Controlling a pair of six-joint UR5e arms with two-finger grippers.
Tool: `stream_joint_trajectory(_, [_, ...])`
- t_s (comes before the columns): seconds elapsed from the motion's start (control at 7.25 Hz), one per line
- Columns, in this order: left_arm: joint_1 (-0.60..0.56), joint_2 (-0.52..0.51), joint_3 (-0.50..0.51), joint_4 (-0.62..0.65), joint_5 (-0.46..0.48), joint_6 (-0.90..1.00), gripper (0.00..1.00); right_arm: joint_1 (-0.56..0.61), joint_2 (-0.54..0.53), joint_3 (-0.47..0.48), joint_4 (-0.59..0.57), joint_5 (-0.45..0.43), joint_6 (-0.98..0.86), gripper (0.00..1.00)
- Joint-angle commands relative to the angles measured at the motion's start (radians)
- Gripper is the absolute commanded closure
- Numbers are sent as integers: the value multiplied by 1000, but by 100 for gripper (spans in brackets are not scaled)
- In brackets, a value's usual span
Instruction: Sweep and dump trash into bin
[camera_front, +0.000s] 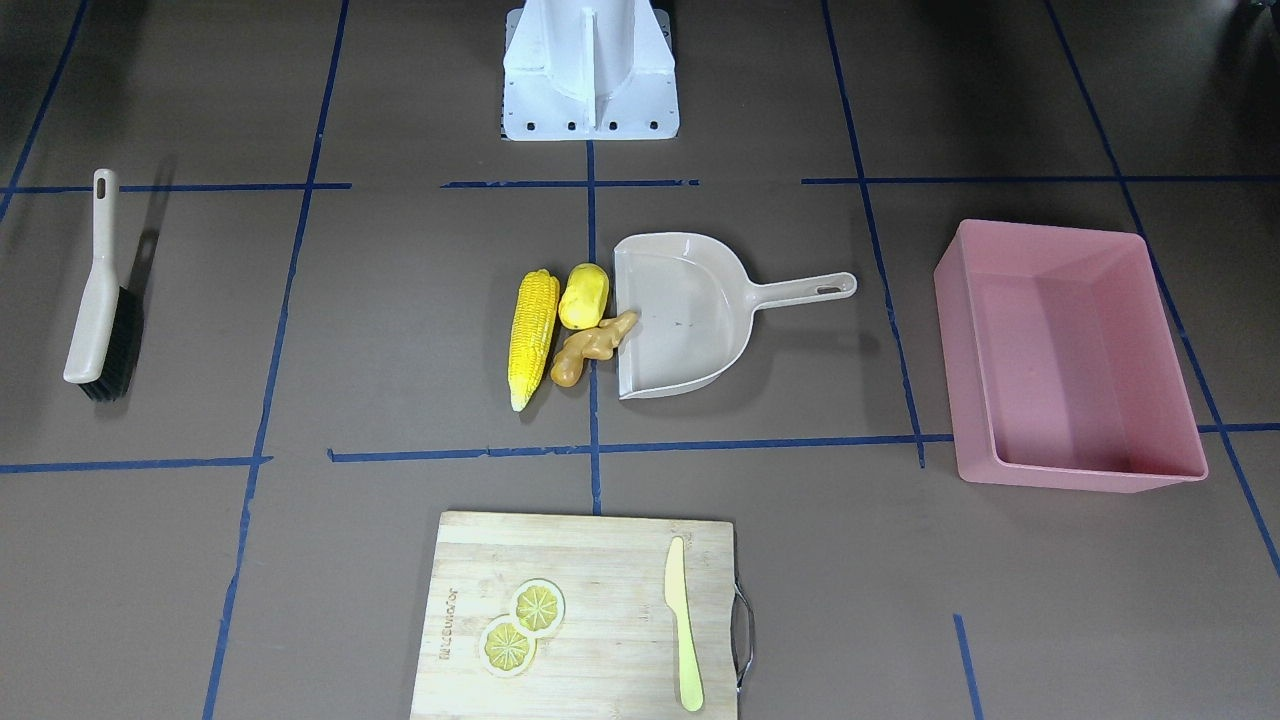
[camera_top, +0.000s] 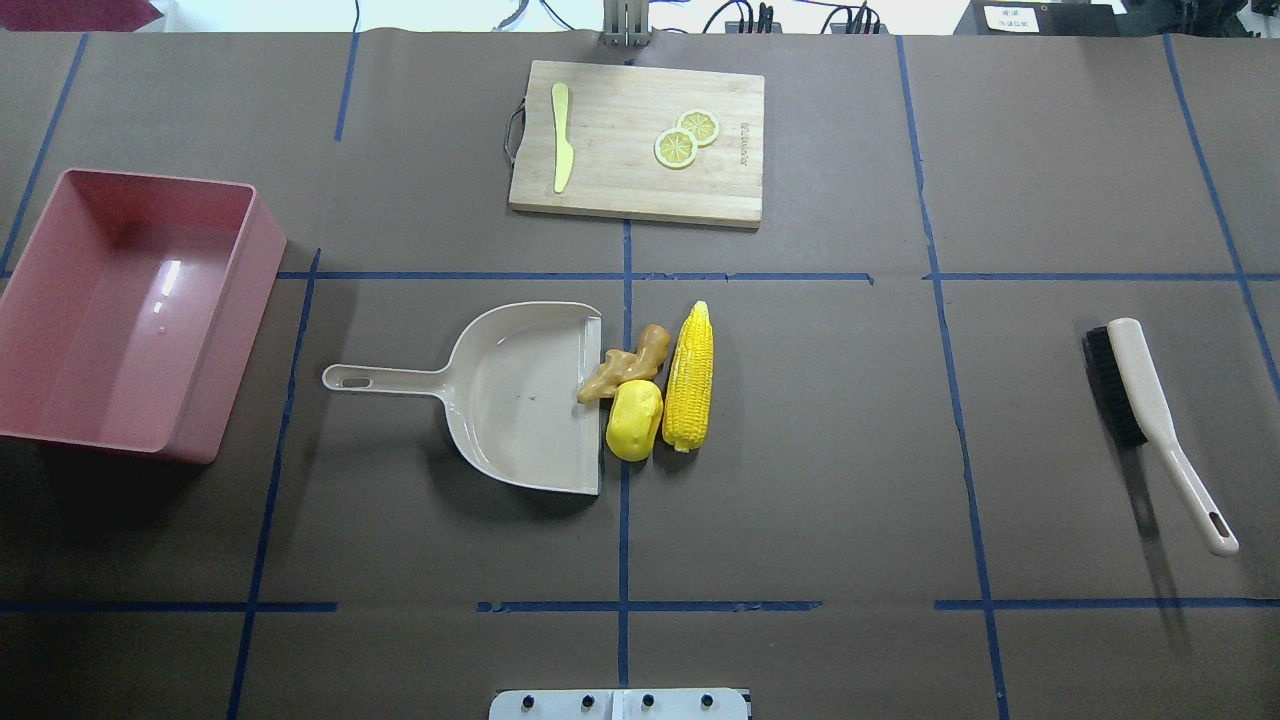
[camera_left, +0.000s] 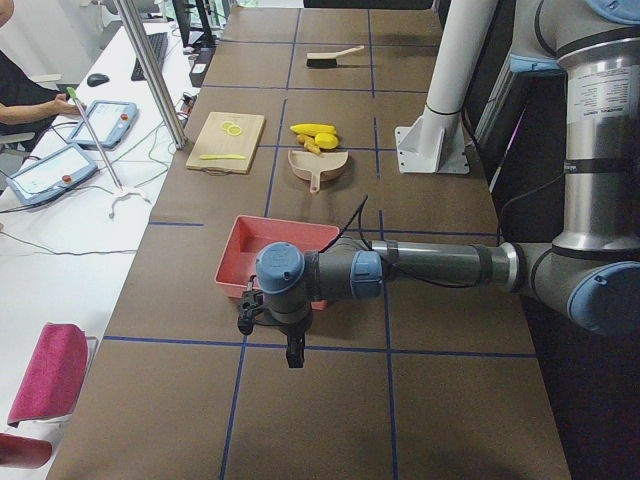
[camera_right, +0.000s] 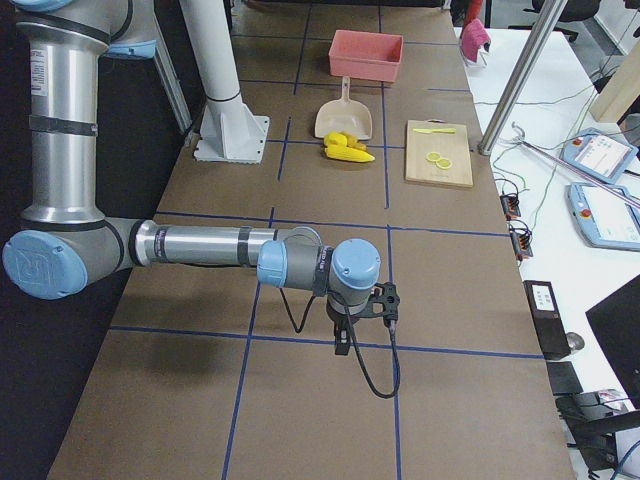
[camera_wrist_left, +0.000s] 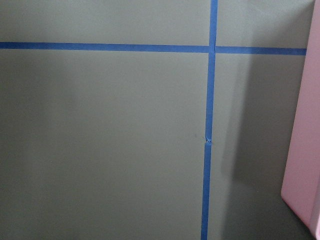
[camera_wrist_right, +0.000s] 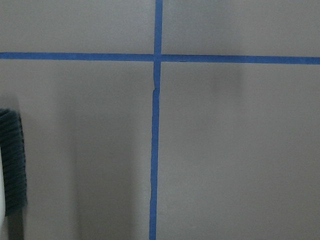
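Nothing swept yet: the long yellow corn cob (camera_top: 690, 377), rounded yellow lump (camera_top: 634, 420) and knobby tan ginger root (camera_top: 625, 365) lay at the beige plastic dustpan (camera_top: 520, 400)'s three o'clock, the large pink plastic tub (camera_top: 235, 340) at its nine held none, and my left pincer (camera_left: 294, 354) and right pincer (camera_right: 342, 340) stood wide open.

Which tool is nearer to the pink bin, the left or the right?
Left. The left tool hangs beside the pink bin; the right tool is far off at the other side, by the brush.
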Motion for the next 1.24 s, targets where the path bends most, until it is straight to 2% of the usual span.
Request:
stream_joint_trajectory(0.0, [1, 0, 0, -1, 2, 0, 0, 0, 8, 0, -1, 2, 11, 0])
stream_joint_trajectory(0.41, [1, 0, -2, -2, 2, 5, 0, 0, 0, -1, 1, 5, 13, 0])
stream_joint_trajectory(1.1, [13, 2, -26, -128, 2, 0, 0, 0, 7, 8, 1, 6, 15, 0])
